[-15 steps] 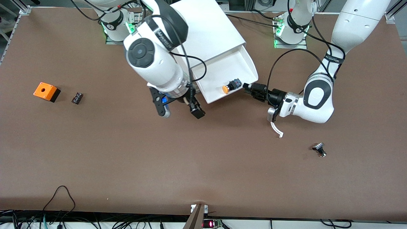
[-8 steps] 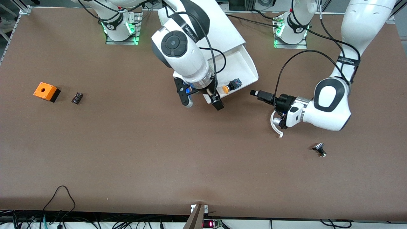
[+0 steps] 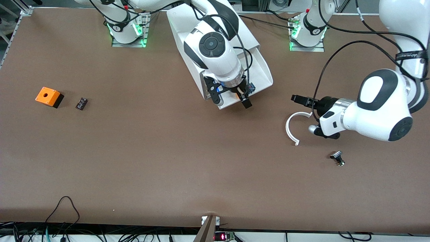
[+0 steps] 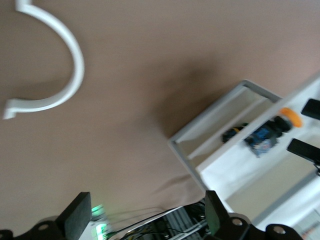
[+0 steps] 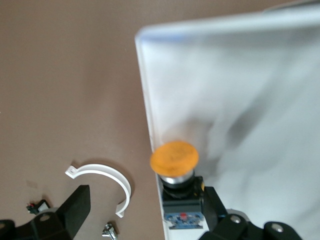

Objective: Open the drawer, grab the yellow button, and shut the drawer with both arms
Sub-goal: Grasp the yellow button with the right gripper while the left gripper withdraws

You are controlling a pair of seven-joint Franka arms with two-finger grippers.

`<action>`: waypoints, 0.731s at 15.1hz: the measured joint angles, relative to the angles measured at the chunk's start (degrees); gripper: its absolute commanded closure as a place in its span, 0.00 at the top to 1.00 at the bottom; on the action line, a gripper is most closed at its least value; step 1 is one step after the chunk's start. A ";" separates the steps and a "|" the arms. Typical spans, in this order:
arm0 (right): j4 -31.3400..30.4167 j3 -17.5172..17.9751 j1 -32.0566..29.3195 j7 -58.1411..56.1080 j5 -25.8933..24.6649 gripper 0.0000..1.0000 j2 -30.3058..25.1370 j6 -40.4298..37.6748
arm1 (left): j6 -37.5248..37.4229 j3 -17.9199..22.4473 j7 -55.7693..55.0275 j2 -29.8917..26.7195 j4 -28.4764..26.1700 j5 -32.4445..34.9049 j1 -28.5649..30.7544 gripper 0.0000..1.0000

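The drawer (image 3: pixel 266 72) stands pulled out of the white cabinet (image 3: pixel 179 22). The button lies in it near its front corner. My right gripper (image 3: pixel 231 100) hangs open over that corner and hides most of the button (image 3: pixel 250 88) in the front view. In the right wrist view the orange cap (image 5: pixel 174 158) and black body lie between the open fingers (image 5: pixel 75 209), close to one of them; the right gripper (image 5: pixel 145 212) is not touching it. My left gripper (image 3: pixel 300 99) is open and empty over the table, beside the drawer toward the left arm's end. The left wrist view shows the drawer (image 4: pixel 220 150) and button (image 4: pixel 289 116).
A white C-shaped clip (image 3: pixel 290 126) lies on the table under the left gripper's wrist. A small silver-and-black knob (image 3: pixel 337 158) lies nearer the front camera. An orange square box (image 3: pixel 48 96) and a small black part (image 3: pixel 81 103) sit toward the right arm's end.
My right gripper has moved from over the bare table to over the drawer's front corner and the button. My left gripper has pulled back from the drawer, uncovering the white clip.
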 measured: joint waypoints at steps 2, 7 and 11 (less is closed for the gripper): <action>0.01 -0.02 1.31 0.28 -0.06 1.00 0.56 0.16 | -1.59 0.21 -1.25 -0.24 3.33 7.45 0.27 1.00; 0.03 -0.11 2.57 0.47 -0.50 0.57 0.93 0.16 | -2.44 -0.04 -1.30 -2.51 9.27 20.17 0.06 1.00; 0.21 -0.26 2.55 0.47 -0.50 0.07 0.92 0.16 | -1.43 0.38 -1.31 -2.64 11.72 20.81 0.13 1.00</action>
